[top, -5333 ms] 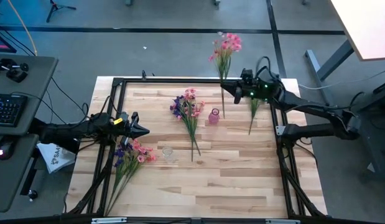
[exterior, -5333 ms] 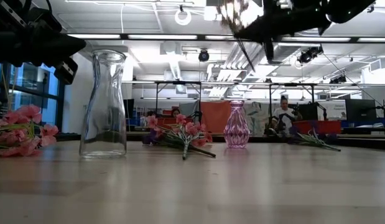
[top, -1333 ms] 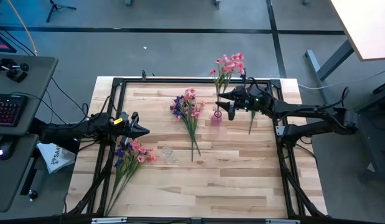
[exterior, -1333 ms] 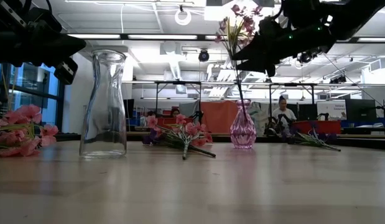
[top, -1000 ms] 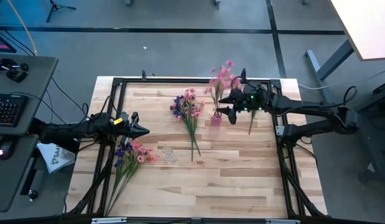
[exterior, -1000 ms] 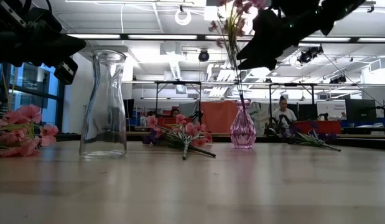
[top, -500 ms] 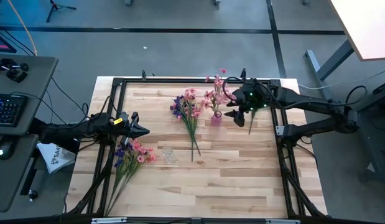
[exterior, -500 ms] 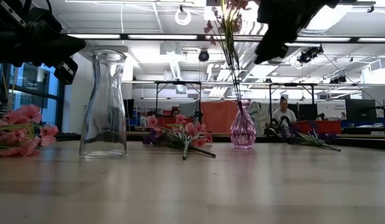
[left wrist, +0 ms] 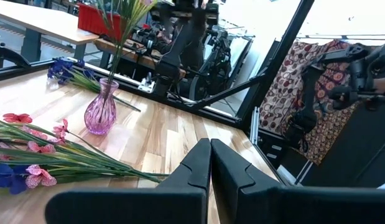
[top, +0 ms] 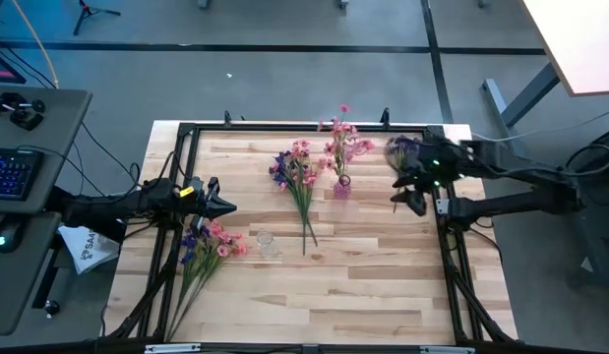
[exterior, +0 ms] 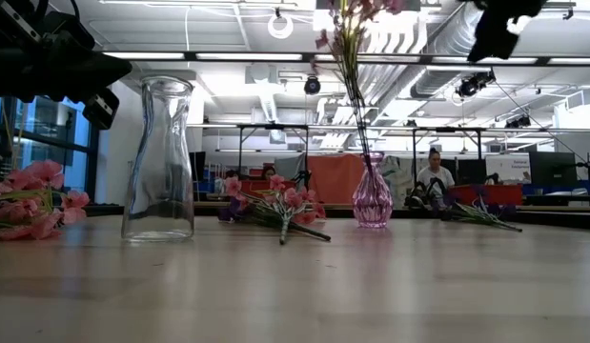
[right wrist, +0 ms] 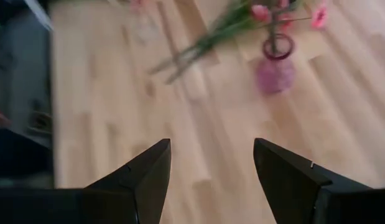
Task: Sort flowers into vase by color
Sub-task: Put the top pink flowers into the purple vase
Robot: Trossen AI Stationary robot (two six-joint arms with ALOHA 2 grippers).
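Observation:
A pink-blossomed spray (top: 340, 146) stands with its stem in the small pink vase (top: 340, 186) at the table's far middle; the low view shows the stem (exterior: 351, 86) rising from the vase neck (exterior: 372, 195). My right gripper (top: 403, 191) hangs open to the right of the vase and above the table, holding nothing (right wrist: 211, 174). My left gripper (top: 221, 206) waits shut at the left edge (left wrist: 211, 168). A mixed pink and purple bunch (top: 300, 182) lies flat at the centre. Another bunch (top: 202, 248) lies near the left edge.
A clear glass vase (top: 266, 243) stands near the left bunch, tall in the low view (exterior: 159, 157). Purple-blossomed sprays (top: 400, 150) lie on the table's far right, below my right arm. A black frame (top: 186, 133) borders the table. A person (exterior: 434, 176) sits in the room behind.
My right gripper has opened, drawn back from the pink vase toward the table's right edge and come down a little. The pink spray stays in the vase; its blossoms have swung from leaning toward the gripper to standing more upright.

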